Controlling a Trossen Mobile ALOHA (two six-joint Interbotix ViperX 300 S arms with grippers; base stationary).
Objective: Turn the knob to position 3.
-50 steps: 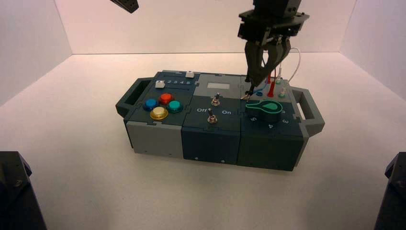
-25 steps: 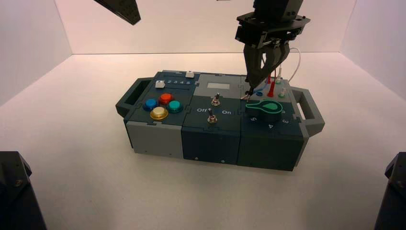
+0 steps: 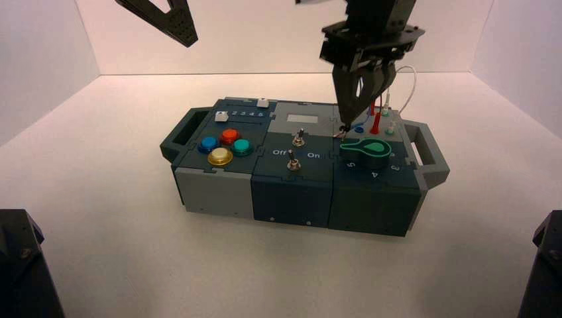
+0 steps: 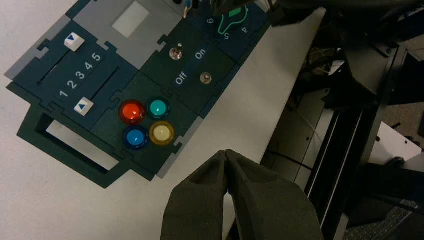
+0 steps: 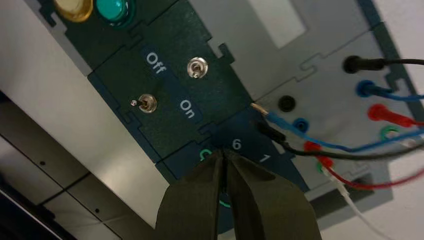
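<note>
Knob (image 3: 366,149) first: it sits on the dark teal module at the right end of the box (image 3: 219,192), a teardrop in dark green with a lighter teal outline. From the high view I read its pointed tip as aimed toward the middle of the box, toward the toggle switches, with the round end toward the right handle. The arc of white digits runs along the near side of it, and position 3 (image 3: 395,167) is at the right end of that arc, next to the 4. So I judge the tip is well off its mark and the turn is not done.

My right gripper (image 3: 352,118) hangs above the far edge of the knob module, fingers pointing down and pressed together, pinching nothing. Its tips are just behind the knob, close to the loose blue and black wire ends by the jacks (image 5: 286,103), and I see no contact with the knob. In the right wrist view the closed fingertips (image 5: 200,195) cover most of the knob; only a sliver of teal outline shows beside them, with the digits 6 and 1 just beyond. I take the closed, tip-down pose as a setup for nudging the teardrop's side rather than gripping it, but that is my reading.

My left gripper (image 4: 227,156) is parked high over the left end, also pressed together and holding nothing, clear of the coloured push-buttons (image 4: 147,123) and the sliders (image 4: 73,42), presumably to keep out of the way.
</note>
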